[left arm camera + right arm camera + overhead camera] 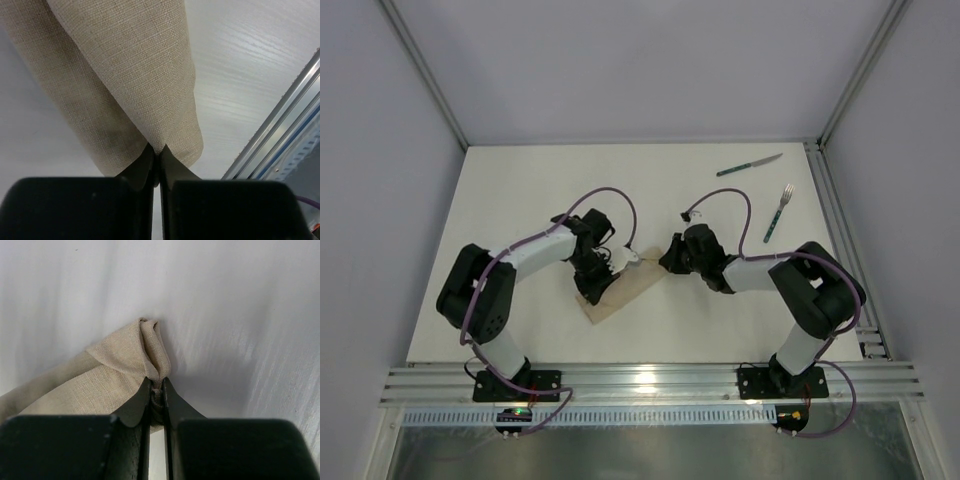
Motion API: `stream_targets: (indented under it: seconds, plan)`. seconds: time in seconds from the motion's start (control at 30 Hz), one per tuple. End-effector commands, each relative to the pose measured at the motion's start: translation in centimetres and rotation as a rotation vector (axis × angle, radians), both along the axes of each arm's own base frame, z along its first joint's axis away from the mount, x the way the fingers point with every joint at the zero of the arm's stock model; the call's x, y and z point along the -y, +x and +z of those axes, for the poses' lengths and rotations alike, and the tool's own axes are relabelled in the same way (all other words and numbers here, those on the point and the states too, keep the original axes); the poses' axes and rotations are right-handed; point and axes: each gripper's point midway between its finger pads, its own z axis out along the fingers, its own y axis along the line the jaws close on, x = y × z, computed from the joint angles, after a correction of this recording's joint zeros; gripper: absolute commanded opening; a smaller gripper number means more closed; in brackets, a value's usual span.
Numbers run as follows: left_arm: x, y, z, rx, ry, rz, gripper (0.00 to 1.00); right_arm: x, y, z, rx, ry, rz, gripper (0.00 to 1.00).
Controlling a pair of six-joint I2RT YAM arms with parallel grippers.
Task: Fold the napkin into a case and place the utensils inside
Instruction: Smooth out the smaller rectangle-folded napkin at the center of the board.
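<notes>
The beige napkin [623,290] lies as a narrow folded strip on the white table, slanting from near left to far right between the two arms. My left gripper [617,263] is at its near left end, and the left wrist view shows the gripper [160,150] shut, pinching the edge of the napkin [125,75]. At the far right end my right gripper [666,262] is shut on a bunched corner of the napkin [115,370], held between its tips [157,385]. Far back on the right lie the green-handled knife [750,165] and fork [778,213], apart from both grippers.
Aluminium rails run along the table's near edge [650,380] and right side [840,230]; the near rail [280,135] shows close by in the left wrist view. Pale walls enclose the table at the back and sides.
</notes>
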Motion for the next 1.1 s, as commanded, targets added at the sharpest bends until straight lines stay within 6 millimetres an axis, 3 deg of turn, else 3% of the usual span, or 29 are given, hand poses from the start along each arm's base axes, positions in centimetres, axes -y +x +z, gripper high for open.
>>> stream_targets:
  seconds: [0.0, 0.2, 0.57, 0.63, 0.8, 0.83, 0.93, 0.97, 1.07]
  plan:
    - [0.0, 1.2, 0.8, 0.014, -0.028, 0.007, 0.00, 1.4, -0.6, -0.4, 0.001, -0.055, -0.010, 0.04]
    - [-1.7, 4.5, 1.7, 0.031, -0.047, 0.063, 0.00, 1.7, -1.0, -0.1, 0.019, -0.060, 0.004, 0.04]
    - [-3.6, 4.2, -2.5, -0.123, 0.061, 0.032, 0.00, 1.1, -1.3, 0.5, 0.055, -0.049, 0.070, 0.04]
    - [-3.6, 3.8, -2.5, -0.143, 0.058, 0.031, 0.00, 0.8, -1.6, 0.5, 0.049, -0.040, 0.096, 0.07]
    - [-3.4, 3.4, -2.3, -0.157, 0.040, 0.021, 0.00, 1.0, -2.0, 1.6, 0.077, -0.064, 0.135, 0.32]
    - [-3.3, 3.3, -2.3, -0.160, 0.039, 0.018, 0.00, 1.1, -1.9, 3.0, 0.114, -0.059, 0.141, 0.35]
    - [-3.4, 3.0, -2.3, -0.162, 0.048, -0.002, 0.00, 2.1, -1.8, 4.8, 0.162, -0.128, 0.157, 0.42]
    - [-3.4, 3.1, -2.2, -0.157, 0.053, -0.004, 0.00, 2.3, -1.6, 6.4, 0.206, -0.131, 0.157, 0.43]
    - [-3.2, 3.0, -1.9, -0.149, 0.051, -0.019, 0.00, 2.3, -1.2, 8.7, 0.287, -0.167, 0.201, 0.43]
